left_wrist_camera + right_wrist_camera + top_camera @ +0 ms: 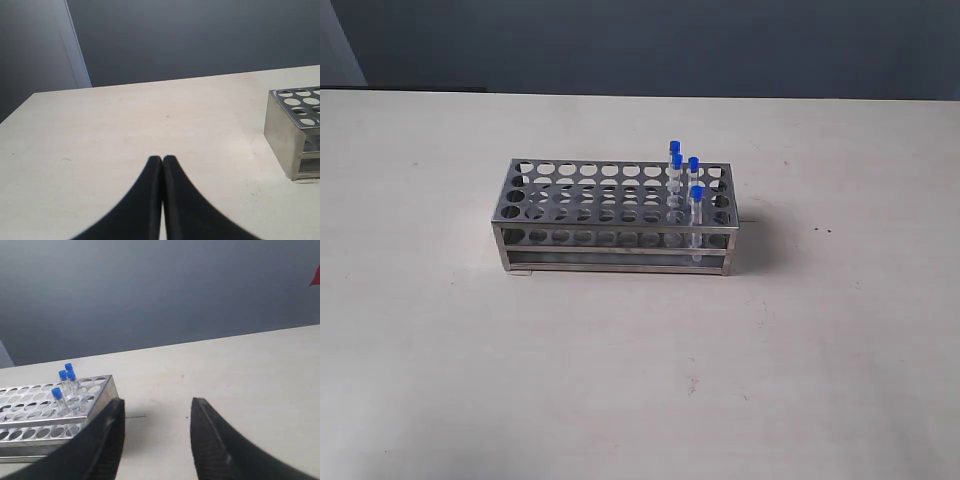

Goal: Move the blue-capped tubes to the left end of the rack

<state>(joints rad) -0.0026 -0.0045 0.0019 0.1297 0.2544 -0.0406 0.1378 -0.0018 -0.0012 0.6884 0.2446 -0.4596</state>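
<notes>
The silver rack (615,215) stands in the middle of the table in the exterior view. Several blue-capped tubes (696,200) stand upright in holes near its right end, also seen in the right wrist view as blue-capped tubes (64,385) in the rack (50,415). Neither arm shows in the exterior view. My right gripper (157,407) is open over bare table beside the rack's right end, nothing between its fingers. My left gripper (162,160) is shut and empty, with the rack's left end (295,135) some way off to one side.
The pale table (640,380) spreads wide on every side of the rack. A dark grey wall (650,45) runs behind the table's far edge. Small dark specks (822,230) mark the table to the right of the rack.
</notes>
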